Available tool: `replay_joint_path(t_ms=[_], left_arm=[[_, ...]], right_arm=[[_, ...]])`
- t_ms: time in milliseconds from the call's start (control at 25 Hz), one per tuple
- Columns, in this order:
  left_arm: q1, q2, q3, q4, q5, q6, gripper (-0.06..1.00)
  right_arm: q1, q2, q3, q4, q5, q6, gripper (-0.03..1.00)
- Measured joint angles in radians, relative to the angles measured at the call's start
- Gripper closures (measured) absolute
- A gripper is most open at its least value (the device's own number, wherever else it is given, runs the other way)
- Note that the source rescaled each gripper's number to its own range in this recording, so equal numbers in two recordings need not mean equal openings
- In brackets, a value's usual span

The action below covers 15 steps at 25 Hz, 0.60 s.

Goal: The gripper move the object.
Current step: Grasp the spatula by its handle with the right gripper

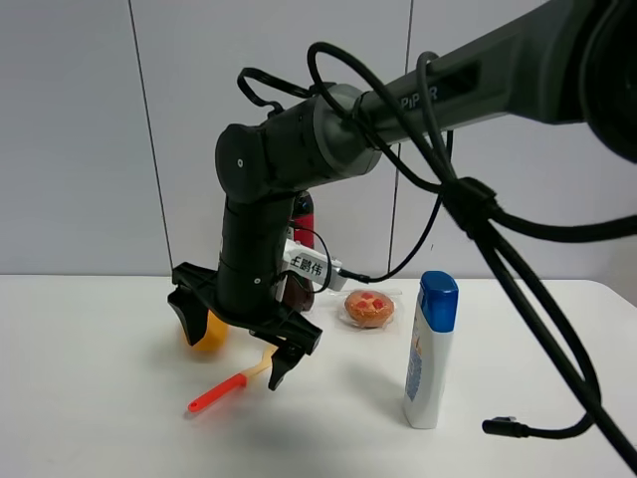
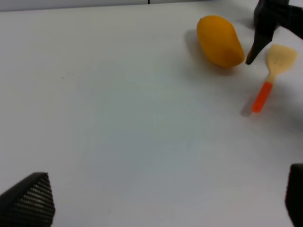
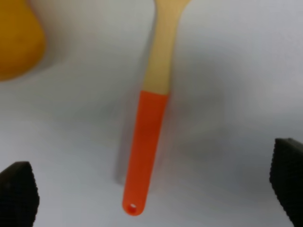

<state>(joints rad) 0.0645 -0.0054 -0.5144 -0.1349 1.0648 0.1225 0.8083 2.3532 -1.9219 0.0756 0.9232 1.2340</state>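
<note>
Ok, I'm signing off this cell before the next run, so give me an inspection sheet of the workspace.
Surface: plain white table.
Job's things: spatula lying flat, unheld, blade end nearest the orange fruit.
Clutter: orange fruit, wrapped tart, upright white bottle with blue cap.
Grippers: right gripper open, fingers either side of the spatula handle, no contact seen; left gripper open over bare table.
Cables: black cables hang from the arm; a plug end dangles above the table.
Surroundings: white panelled wall.

Spatula (image 3: 151,118) lying under the gripper (image 1: 232,357)
Pale yellow blade, red-orange handle, flat on the table (image 1: 100,418); the black gripper hangs above, jaws wide apart, not touching.
</note>
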Motion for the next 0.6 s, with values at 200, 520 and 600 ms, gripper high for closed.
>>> replay_joint_path(t_ms=[200, 520, 600], left_arm=[[0.0, 0.0, 0.0, 0.0, 0.0, 0.0, -0.06], [0.0, 0.0, 0.0, 0.0, 0.0, 0.001, -0.06], [0.0, 0.0, 0.0, 0.0, 0.0, 0.001, -0.06]], right_arm=[[0.0, 0.011, -0.003, 0.0, 0.031, -0.031, -0.03], [0.0, 0.011, -0.003, -0.011, 0.011, -0.115, -0.03], [0.0, 0.013, -0.003, -0.011, -0.002, -0.101, -0.03]])
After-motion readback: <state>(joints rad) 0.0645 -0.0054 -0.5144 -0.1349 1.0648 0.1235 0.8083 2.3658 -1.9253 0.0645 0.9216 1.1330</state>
